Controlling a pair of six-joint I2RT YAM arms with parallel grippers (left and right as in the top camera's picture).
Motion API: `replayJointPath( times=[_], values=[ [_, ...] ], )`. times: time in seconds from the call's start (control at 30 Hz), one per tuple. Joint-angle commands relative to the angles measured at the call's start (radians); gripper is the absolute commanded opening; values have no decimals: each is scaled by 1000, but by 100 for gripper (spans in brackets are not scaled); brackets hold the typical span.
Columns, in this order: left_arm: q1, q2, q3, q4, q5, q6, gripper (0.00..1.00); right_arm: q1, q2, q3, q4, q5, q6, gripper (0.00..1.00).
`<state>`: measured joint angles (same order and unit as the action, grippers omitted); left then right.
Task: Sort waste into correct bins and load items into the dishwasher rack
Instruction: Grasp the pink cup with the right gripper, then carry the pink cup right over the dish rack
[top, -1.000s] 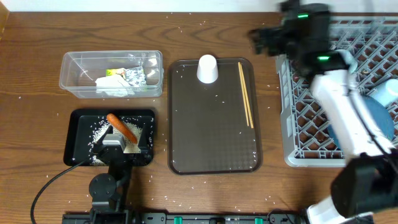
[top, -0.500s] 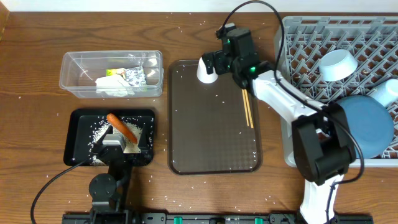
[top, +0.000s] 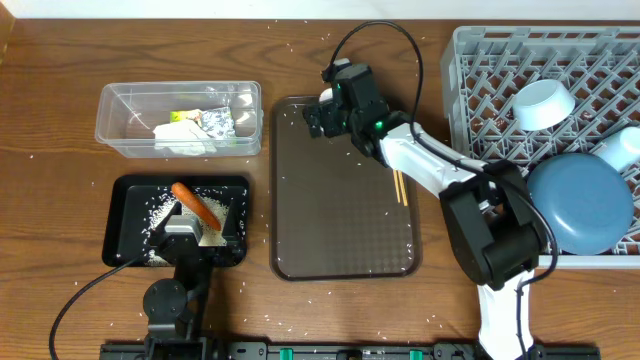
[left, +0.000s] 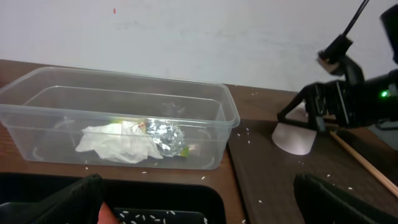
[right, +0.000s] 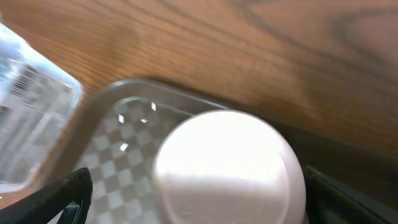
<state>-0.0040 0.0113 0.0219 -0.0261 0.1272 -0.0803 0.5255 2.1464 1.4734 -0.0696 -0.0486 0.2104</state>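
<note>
Hanging over the brown tray's (top: 340, 220) far end in the overhead view, the right gripper (top: 322, 110) is standing wide open. From the left wrist, the small white cup (left: 292, 138) is sitting upside down beneath it. From the right wrist, its fingers (right: 59, 196) are flanking the cup, gripping nothing.

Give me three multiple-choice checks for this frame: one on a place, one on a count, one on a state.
1. Where is the carrot? A clear tub, B black tray, C brown tray.
2. How many dishes sit in the rack? A one, B three, C five.
3. The right gripper is: A open, B shut on chopsticks, C shut on the carrot.
Answers: B, it lies among rice there; B, bowl, plate and blue cup; A, fingers apart beside the white cup.
</note>
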Motion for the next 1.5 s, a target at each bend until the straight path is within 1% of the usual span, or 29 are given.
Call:
replayJointPath(
  times=[0.0,0.1,0.17,0.27,0.33,0.43,0.53,0.7,0.77,0.8,0.87,0.97,1.13,1.23,1.33,1.47],
  values=[
    [-4,-6,-18,-32,10,5,98,0,23,5,0,26,18,99],
    [-4,-6,-18,-32,10,5,98,-3,23,5,0,26,18,99],
    [-4,-6,-18,-32,10,5,98,-5,23,5,3,26,18,92],
    [-4,-6,-18,-32,10,5,98,-6,23,5,16,26,18,77],
    [-4,-6,-18,-32,10,5,98,-5,23,5,28,26,21,71],
    [-4,-6,-18,-32,10,5,98,-5,19,5,37,26,38,70],
    [-4,-6,-18,-32,11,5,98,-20,1,6,36,27,56,63],
    [-4,-6,-18,-32,11,5,98,-83,-80,6,21,26,63,63],
    [-4,-6,-18,-32,10,5,98,-115,-122,6,1,26,63,56],
    [-4,-6,-18,-32,10,5,98,-131,-142,6,-10,26,63,55],
    [-4,-6,-18,-32,10,5,98,-169,-188,6,-33,26,63,54],
    [-4,-6,-18,-32,10,5,98,-245,-267,6,-59,26,63,57],
    [-4,-6,-18,-32,10,5,98,-420,-403,6,-109,26,49,58],
    [-4,-6,-18,-32,10,5,98,-535,-458,6,-152,26,10,59],
    [-4,-6,-18,-32,10,5,98,-656,-485,6,-211,26,-45,59],
    [-4,-6,-18,-32,10,5,98,-806,-479,6,-282,26,-78,60]
  ],
)
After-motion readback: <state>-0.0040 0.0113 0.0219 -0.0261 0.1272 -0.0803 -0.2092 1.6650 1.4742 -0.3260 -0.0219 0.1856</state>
